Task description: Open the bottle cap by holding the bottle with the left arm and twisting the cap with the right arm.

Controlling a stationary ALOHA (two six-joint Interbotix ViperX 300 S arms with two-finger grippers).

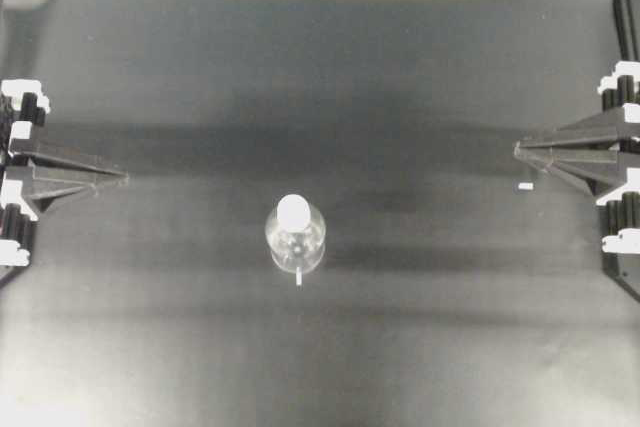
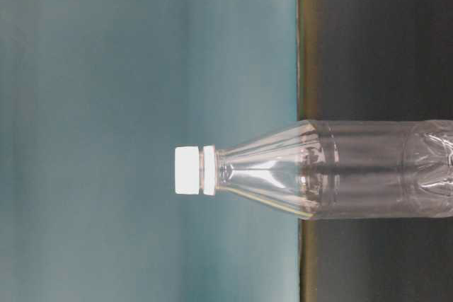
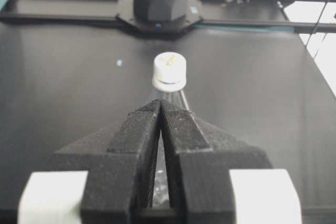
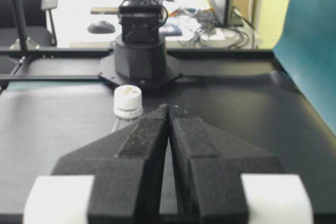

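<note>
Black worktop point(image 1: 150, 347) carries my capped bottle point(image 1: 295, 237) mid-surface. Left arm's fingers point(image 1: 120, 176) and right arm's fingers point(image 1: 520, 150) sit pressed together, level, at opposite side edges.

Your left gripper point(image 1: 125, 176) and right gripper point(image 1: 517, 150) well apart, bottle point(image 1: 296, 237) upright on the table point(image 1: 420, 347) between them, cap point(image 1: 294, 211) on top, scrap point(image 1: 524, 187) just beside the right gripper's tip

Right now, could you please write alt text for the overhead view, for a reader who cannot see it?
A clear bottle with its white bottle cap on stands upright mid-table, untouched. The left gripper and right gripper rest shut at opposite edges, and a tiny white scrap lies near the right one.
</note>
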